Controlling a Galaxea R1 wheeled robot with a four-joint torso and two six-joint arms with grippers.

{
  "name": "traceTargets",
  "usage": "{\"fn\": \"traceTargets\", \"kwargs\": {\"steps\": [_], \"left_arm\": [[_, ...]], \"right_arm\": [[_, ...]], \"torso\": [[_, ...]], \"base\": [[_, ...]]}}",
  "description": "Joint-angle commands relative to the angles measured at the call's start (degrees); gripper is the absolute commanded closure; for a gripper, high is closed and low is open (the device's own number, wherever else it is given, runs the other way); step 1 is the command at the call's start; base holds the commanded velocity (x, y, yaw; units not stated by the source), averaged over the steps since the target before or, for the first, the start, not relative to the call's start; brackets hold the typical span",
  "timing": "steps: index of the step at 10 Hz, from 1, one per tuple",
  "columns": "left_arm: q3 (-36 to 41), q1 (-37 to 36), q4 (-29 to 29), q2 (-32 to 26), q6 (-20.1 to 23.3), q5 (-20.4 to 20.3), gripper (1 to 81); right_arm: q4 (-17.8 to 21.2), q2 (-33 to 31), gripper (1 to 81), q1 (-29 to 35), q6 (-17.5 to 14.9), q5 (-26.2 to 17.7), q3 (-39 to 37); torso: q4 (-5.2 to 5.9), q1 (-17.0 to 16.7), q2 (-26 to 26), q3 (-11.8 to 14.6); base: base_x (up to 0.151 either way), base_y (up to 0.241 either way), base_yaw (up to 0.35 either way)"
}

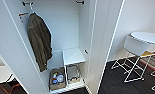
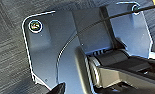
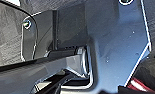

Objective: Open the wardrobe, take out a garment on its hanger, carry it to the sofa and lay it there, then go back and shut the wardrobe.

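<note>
Office lounge or break room with a storage corner

An open white wardrobe held an olive-brown jacket and a basket of odds and ends; beside it stood a round white desk and wire-legged stools on dark carpet.

Round white table stands right of frame, on thin white wire legs. Yellow-seated stool just beside table, partly under its top. Dark carpet beneath table. Plain white wall behind table. White chair far left of table, over same dark floor.
</note>
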Motion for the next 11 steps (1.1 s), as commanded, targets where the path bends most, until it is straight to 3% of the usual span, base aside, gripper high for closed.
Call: {"fn": "traceTargets", "kwargs": {"steps": [1,11], "left_arm": [[0.0,-2.1,0.5,0.5,0.1,3.1,1.0],[0.0,-2.1,0.4,-0.2,0.0,2.5,1.0]], "right_arm": [[0.0,0.6,1.0,1.3,-0.2,-3.3,0.4],[-0.1,0.7,1.0,1.5,-0.2,-3.6,0.4]], "torso": [[0.00,0.0,0.0,0.0],[0.00,0.0,0.0,0.0]], "base": [[0.000,0.000,0.214],[0.000,0.000,0.183]]}}
